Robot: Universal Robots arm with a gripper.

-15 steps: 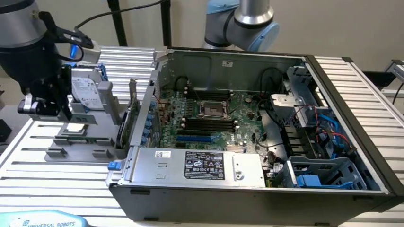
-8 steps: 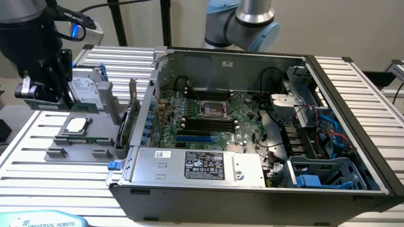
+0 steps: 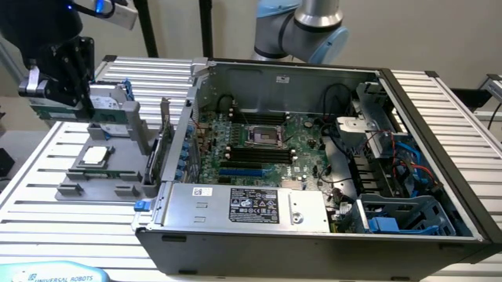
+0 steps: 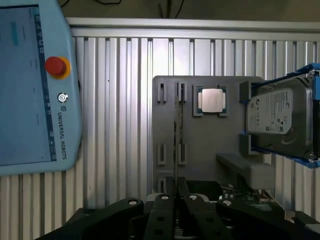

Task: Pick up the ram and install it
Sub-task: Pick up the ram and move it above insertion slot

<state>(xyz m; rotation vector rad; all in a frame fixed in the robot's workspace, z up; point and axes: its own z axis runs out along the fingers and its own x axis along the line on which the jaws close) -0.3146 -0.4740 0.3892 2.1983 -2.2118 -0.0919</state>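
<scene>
**A:** Which step is in hand?

**B:** The carry to the case, by my reading. The long, thin green circuit-board ram stick (image 4: 176,135) is held on edge in the gripper, lifted clear of the grey moulded plastic tray (image 4: 200,150). The black two-fingered tool (image 4: 177,186) hangs above the tray and touches nothing on it.

**A:** And the tool itself?

**B:** Its fingers are drawn almost together, with the stick pinched between them.

**A:** What would the install call for?

**B:** I'd judge the stick's thin lower edge must run along a memory slot in the case. The approach should be straight down towards the slot. The stick is thin, and a skewed push could twist it.

**A:** What does the tray carry?

**B:** There is a square silver processor chip (image 4: 211,100). Past that is a silver boxy hard drive (image 4: 277,117) in a blue carrier. A taller card with a metal bracket (image 3: 164,138) stands at the tray's edge nearest the case.

**A:** And the case?

**B:** The open dark-grey metal computer case (image 3: 330,247) sits right beside the tray on the slatted aluminium surface (image 4: 115,125). It holds a green motherboard (image 3: 310,138) with long black slots (image 3: 255,154) that appear bare. It also holds a silver power-supply box (image 3: 235,205) and loose cables.
</scene>
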